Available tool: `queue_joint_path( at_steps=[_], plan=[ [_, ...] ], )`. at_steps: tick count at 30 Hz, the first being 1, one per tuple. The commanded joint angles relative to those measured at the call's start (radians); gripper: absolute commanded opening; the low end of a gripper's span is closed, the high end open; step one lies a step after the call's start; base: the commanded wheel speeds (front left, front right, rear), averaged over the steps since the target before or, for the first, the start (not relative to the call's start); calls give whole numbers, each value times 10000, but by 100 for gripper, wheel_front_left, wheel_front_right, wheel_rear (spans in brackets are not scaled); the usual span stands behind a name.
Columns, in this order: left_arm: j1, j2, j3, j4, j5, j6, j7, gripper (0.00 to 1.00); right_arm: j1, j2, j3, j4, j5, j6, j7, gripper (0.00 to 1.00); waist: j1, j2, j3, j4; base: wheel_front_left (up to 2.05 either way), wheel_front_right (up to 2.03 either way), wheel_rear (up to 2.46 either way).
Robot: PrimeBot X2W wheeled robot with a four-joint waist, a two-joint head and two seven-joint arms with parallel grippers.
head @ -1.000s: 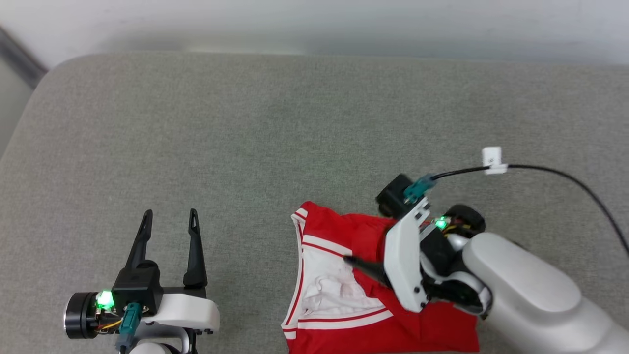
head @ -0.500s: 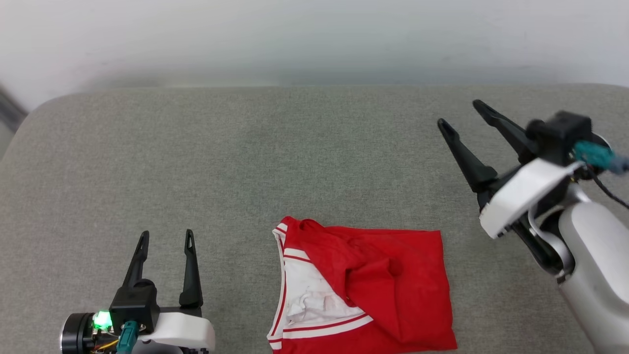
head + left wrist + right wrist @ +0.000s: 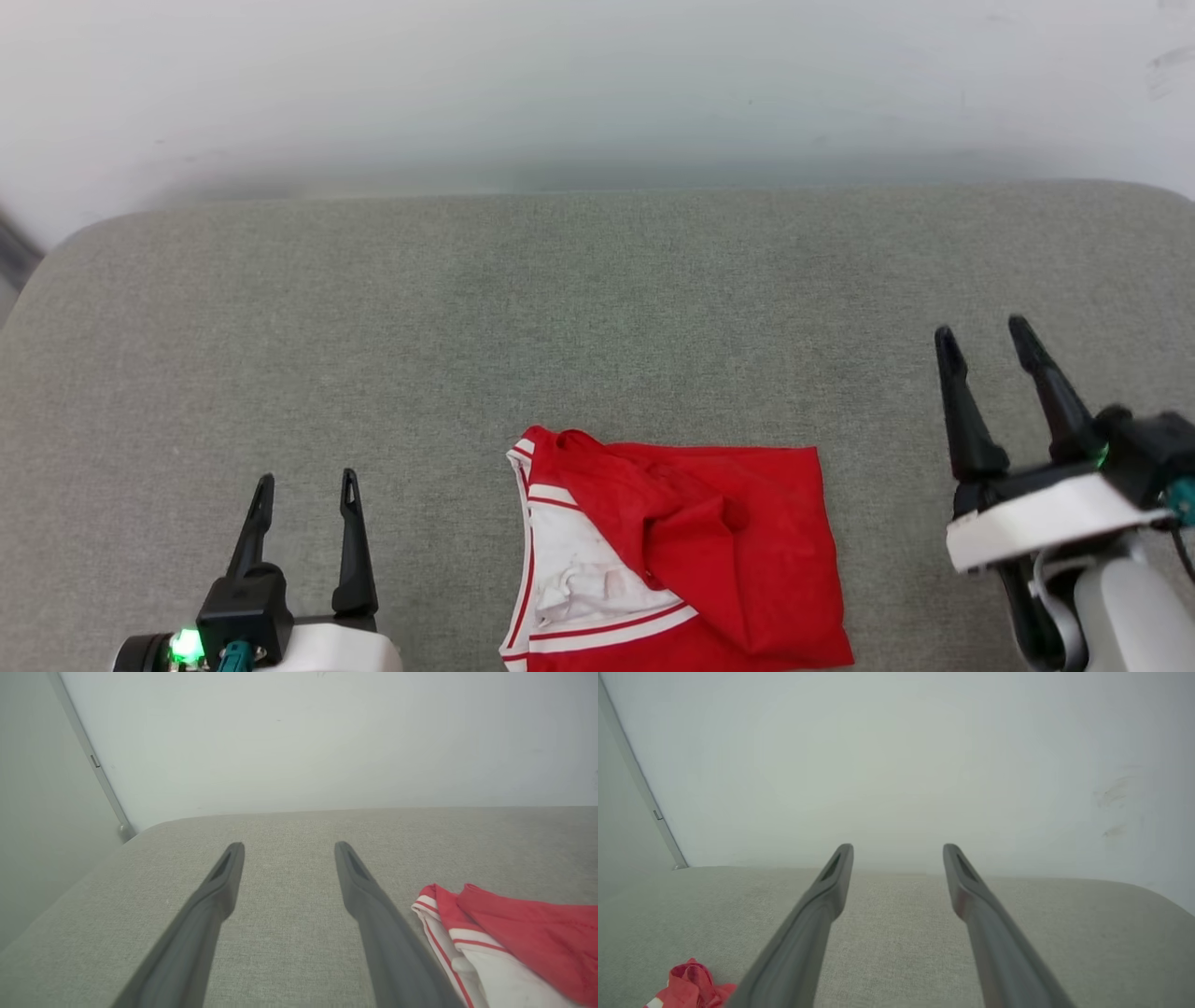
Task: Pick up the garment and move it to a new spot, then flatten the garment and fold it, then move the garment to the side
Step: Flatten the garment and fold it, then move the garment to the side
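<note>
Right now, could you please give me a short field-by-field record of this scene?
surface: grey fabric cushion, pale wall behind it
red jersey: lying on the cushion at the near edge in a rough, creased rectangle, white sleeve with striped trim showing on its left
left claw: open, empty, left of the jersey and apart from it
right claw: open, empty, right of the jersey and apart from it
contact: neither claw touches the jersey

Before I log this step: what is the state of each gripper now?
Left gripper: open, holding nothing.
Right gripper: open, holding nothing.
</note>
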Motion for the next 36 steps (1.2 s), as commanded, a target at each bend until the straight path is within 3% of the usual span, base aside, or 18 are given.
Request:
queue_joint_path(
  at_steps=[1, 10, 24, 31, 36],
  plan=[
    [130, -25, 22, -56, -26, 40, -22, 100, 396, 175, -89, -182, -229, -2, -62, 100, 0, 0, -44, -9, 0, 0, 0],
    [405, -90, 85, -123, -75, -9, -22, 100, 2047, 984, -670, -752, -769, -4, -104, 100, 0, 0, -202, 2, 0, 0, 0],
    [576, -122, 185, -118, 33, -174, -22, 100, 2703, 1338, -904, -1206, -1130, -4, -110, 100, 0, 0, -319, 2, 0, 0, 0],
    [408, -131, 230, -97, 56, -272, -22, 100, 1307, 463, -890, -1677, -1342, -4, 25, 100, 0, 0, -263, 39, 0, 0, 0],
    [252, -138, 199, -64, 85, -348, -22, 100, -289, -765, -166, -2160, -919, -4, 1271, 100, 0, 0, -146, 116, 0, 0, 0]
  ],
)
